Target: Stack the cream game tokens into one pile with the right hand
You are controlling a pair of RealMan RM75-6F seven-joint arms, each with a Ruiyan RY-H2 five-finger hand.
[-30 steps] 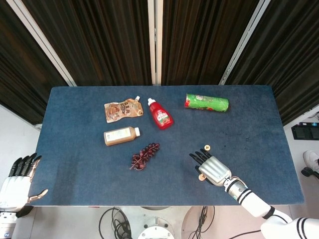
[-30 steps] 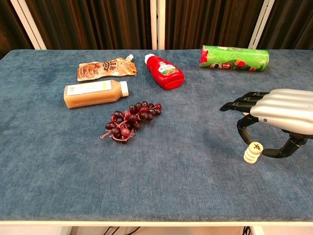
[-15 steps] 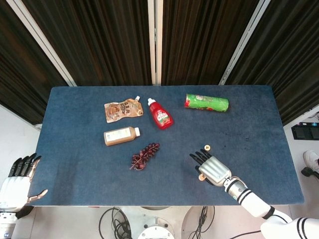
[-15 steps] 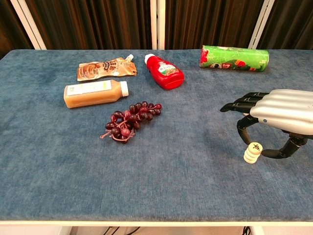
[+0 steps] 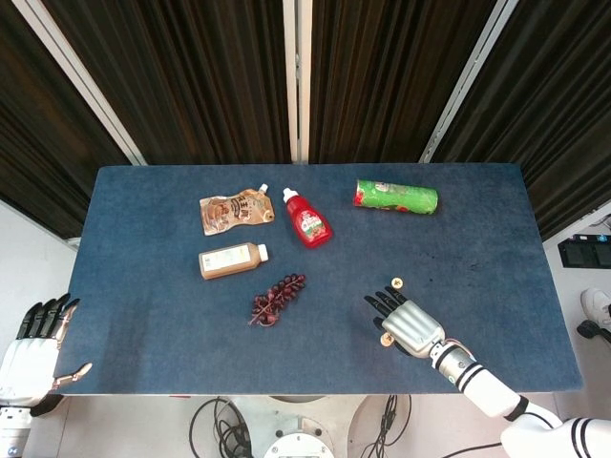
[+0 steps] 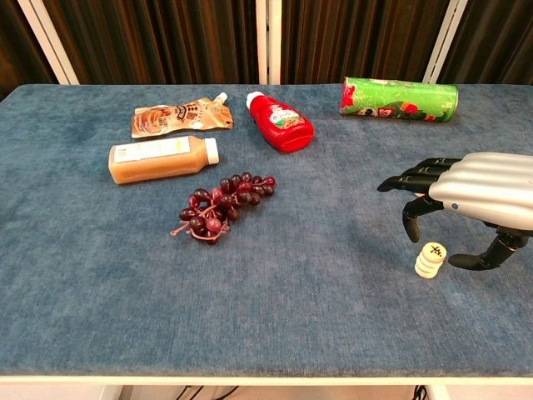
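We see the tokens point(image 6: 430, 260) as a short cream pile, dark mark on top; our right hand point(image 6: 479, 200) hovers just above, released.

No legible text; only an unreadable dark mark atop the token pile point(image 6: 430, 259).

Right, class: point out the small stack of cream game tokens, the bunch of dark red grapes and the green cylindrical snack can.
Stack of cream game tokens point(image 6: 430, 260), chest view, middle token.
Bunch of dark red grapes point(image 6: 219, 205), chest view, cluster centre.
Green cylindrical snack can point(image 6: 398, 98), chest view, mid-body.
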